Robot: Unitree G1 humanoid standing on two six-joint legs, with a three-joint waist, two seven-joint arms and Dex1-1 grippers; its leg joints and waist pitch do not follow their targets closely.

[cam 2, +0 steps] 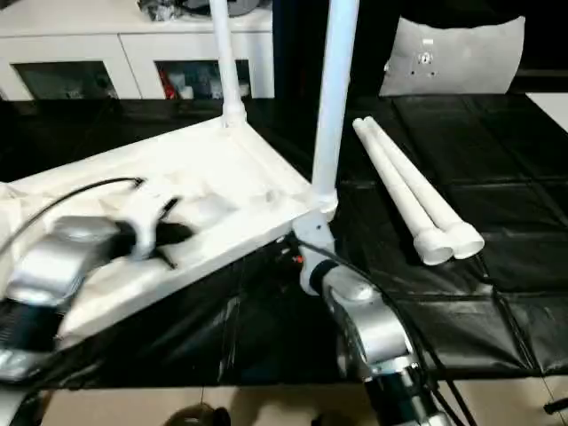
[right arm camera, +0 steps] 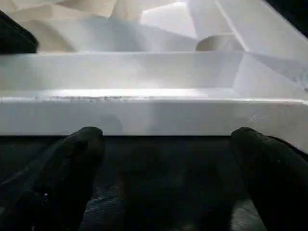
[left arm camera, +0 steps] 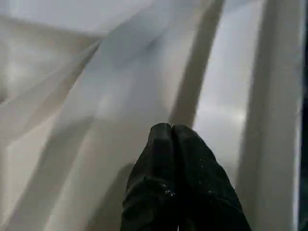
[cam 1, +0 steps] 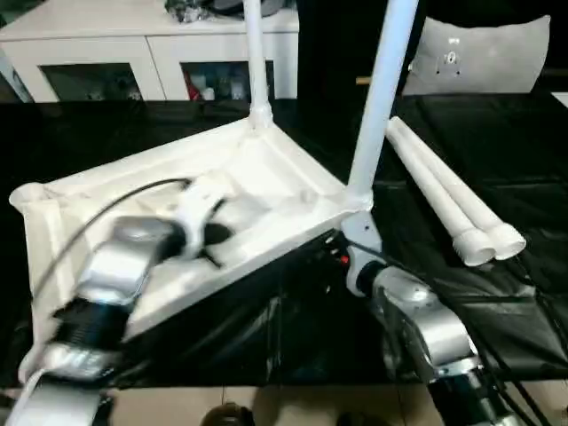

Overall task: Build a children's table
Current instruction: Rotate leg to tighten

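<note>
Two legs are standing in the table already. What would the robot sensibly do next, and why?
Probably reach the open right gripper toward the two loose legs on the black cloth. The tabletop lies upside down with only two legs fitted, and the shut left gripper is moving over its underside.

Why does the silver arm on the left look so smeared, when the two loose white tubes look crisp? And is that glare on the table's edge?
Left eye view: the left forearm is streaked by motion blur, while the two loose legs lie sharp on the black sheet. Right wrist view: a bright band of glare runs along the tabletop's rim. Left wrist view: soft shadows cross the ribbed underside.
</note>
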